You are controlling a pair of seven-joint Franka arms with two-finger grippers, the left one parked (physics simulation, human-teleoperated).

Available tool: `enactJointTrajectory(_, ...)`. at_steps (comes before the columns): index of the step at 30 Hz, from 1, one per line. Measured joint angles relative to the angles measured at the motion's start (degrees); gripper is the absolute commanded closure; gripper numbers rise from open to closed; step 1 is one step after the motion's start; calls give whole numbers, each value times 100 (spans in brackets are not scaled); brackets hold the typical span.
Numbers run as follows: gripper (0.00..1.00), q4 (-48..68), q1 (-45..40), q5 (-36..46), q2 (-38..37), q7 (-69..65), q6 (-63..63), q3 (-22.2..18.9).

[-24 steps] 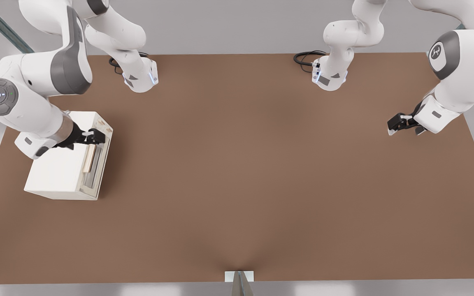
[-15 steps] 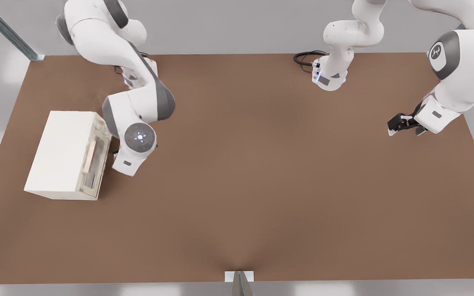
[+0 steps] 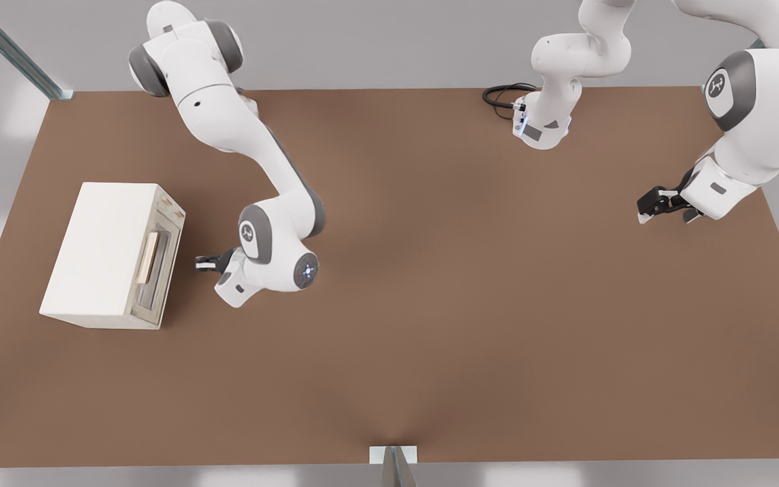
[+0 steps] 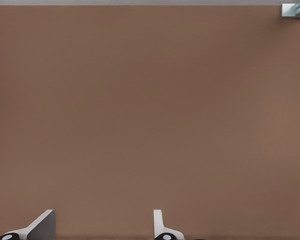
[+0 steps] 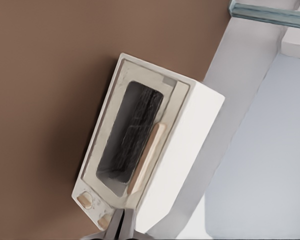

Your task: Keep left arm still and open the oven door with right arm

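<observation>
Fingers (image 3: 204,262) apart from oven door (image 3: 158,265)

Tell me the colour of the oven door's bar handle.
Tan, on the beige-framed oven door with its bar handle; clearest in the right wrist view.

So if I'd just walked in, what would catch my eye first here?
Probably the cream-white oven near the brown table's edge on the front view's left, its door shut, with a dark window and tan bar handle. Next, the right arm bending down in front of it, its black gripper pointing at the door from just short of it, not touching.
</observation>
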Motion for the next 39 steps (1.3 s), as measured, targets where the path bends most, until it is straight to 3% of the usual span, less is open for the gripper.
enactJointTrajectory(10, 100, -207, -708, -21, 60, -90, 137, -157)
enactJointTrajectory(39, 100, -1189, -1013, -149, -52, -443, 955, -542)
